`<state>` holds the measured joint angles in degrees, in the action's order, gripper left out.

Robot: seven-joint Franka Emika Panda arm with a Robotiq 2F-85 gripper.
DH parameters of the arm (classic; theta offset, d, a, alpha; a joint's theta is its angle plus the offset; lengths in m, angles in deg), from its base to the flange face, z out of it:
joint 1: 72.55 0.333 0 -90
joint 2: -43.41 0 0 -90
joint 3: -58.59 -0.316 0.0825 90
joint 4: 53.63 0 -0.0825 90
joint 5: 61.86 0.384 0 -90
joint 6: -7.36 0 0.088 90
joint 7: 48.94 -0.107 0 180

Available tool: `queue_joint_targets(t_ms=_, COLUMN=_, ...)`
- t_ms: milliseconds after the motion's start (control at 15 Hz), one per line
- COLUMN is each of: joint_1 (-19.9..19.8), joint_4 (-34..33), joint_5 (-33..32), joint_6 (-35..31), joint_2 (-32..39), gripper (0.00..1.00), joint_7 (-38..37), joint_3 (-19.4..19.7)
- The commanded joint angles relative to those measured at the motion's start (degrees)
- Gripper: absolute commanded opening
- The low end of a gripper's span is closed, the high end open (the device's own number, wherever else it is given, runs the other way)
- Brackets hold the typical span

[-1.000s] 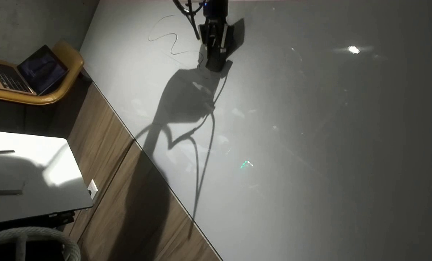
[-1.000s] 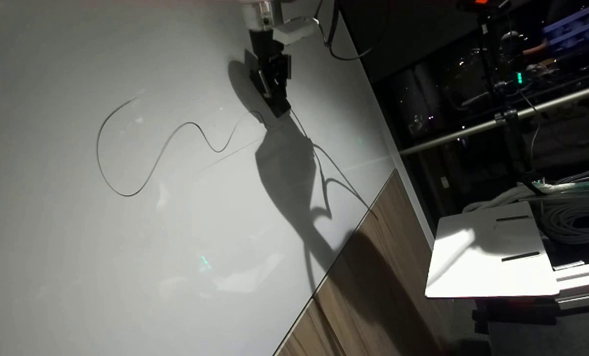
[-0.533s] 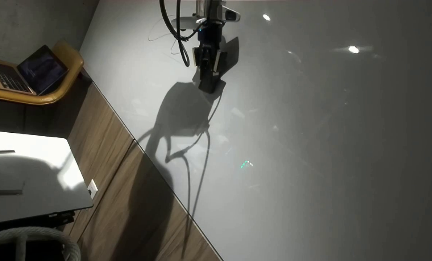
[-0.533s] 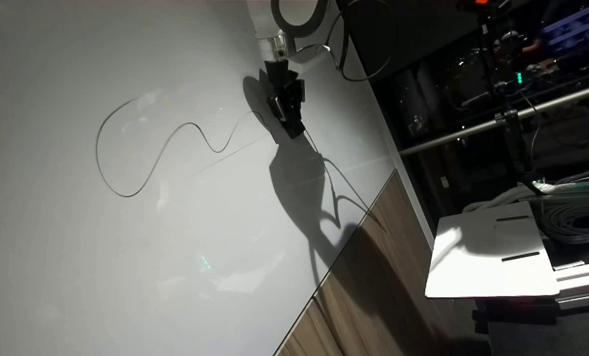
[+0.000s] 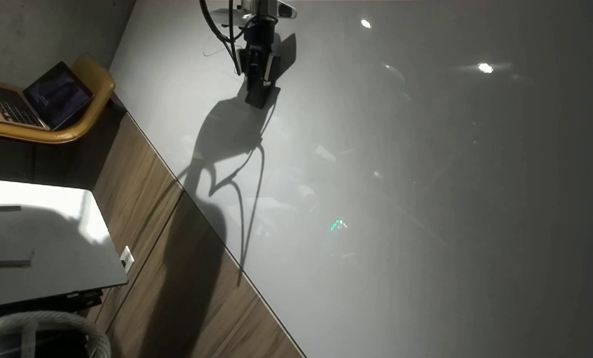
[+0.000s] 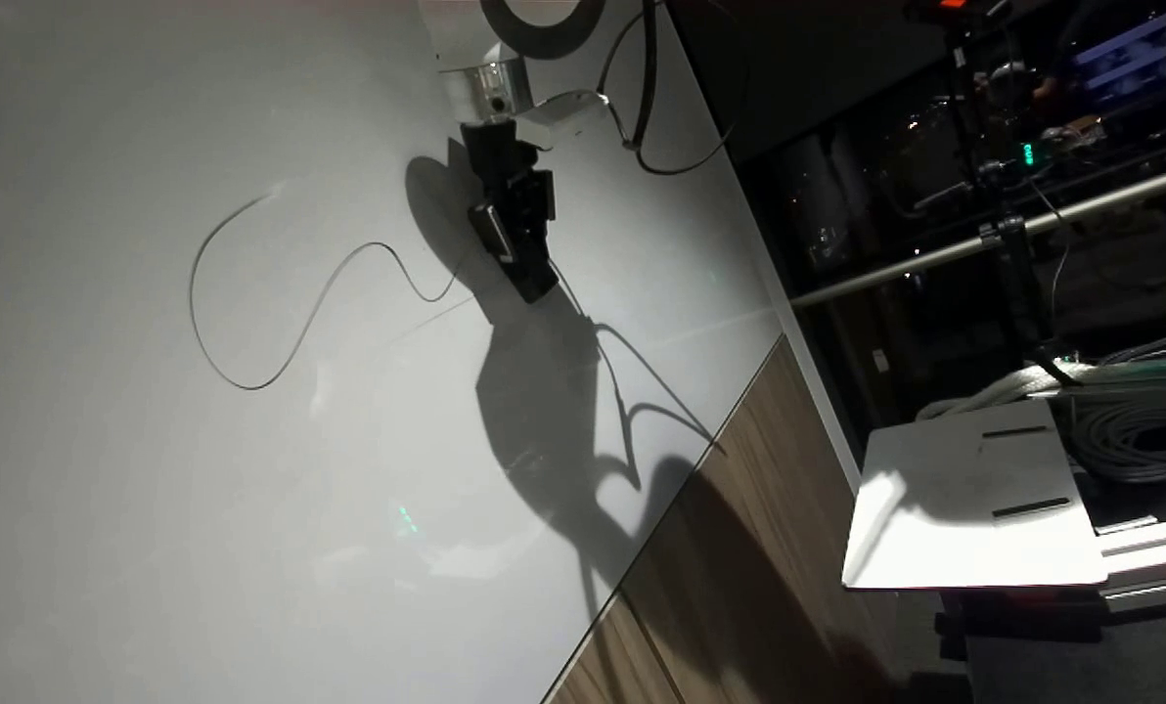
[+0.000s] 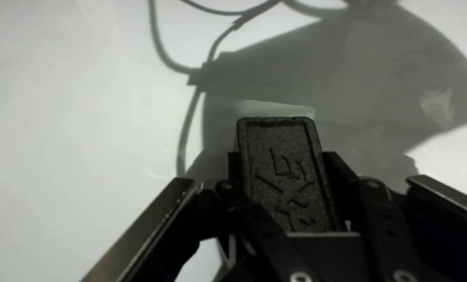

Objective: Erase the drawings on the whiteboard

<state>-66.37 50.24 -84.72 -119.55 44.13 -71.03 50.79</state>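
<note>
The whiteboard (image 5: 401, 278) is a large glossy grey-white panel, also in an exterior view (image 6: 201, 548). The drawing (image 6: 301, 340) is a thin dark wavy line on it; its right end runs behind my gripper. In an exterior view only a small bit of the drawing (image 5: 211, 53) shows beside the cables. My gripper (image 7: 282, 166) is shut on a dark block eraser (image 7: 280, 149) with scratched marks. In both exterior views the gripper (image 5: 257, 74) (image 6: 519, 235) points down the board, the eraser (image 5: 256, 97) (image 6: 536, 284) at its tip, close to the surface. I cannot tell whether it touches.
Brown wood panels (image 5: 217, 298) border the board's lower edge. A white table top (image 6: 974, 538), a chair (image 5: 90, 84) with a laptop (image 5: 57, 97), and a rope-rimmed container (image 5: 43, 318) stand beyond. Arm cables (image 5: 232, 35) hang beside the gripper. Broad arm shadows (image 6: 544, 411) fall on the board.
In an exterior view the gripper and eraser moved down, then up and left. In the matching exterior view they went right and down, then left and down, now covering the line's right end.
</note>
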Motion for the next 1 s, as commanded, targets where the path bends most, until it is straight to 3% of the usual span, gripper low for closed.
queue_joint_targets(t_ms=0, joint_1=4.0, joint_4=-10.2, joint_5=-2.7, joint_6=-1.6, joint_2=8.1, gripper=0.29, joint_7=-2.7, joint_3=-2.6)
queue_joint_targets(t_ms=533, joint_1=16.9, joint_4=-26.5, joint_5=-8.1, joint_6=5.8, joint_2=18.3, gripper=0.29, joint_7=-8.3, joint_3=-5.8)
queue_joint_targets(t_ms=933, joint_1=29.1, joint_4=-42.1, joint_5=-11.9, joint_6=7.5, joint_2=31.1, gripper=0.29, joint_7=-8.5, joint_3=-3.5)
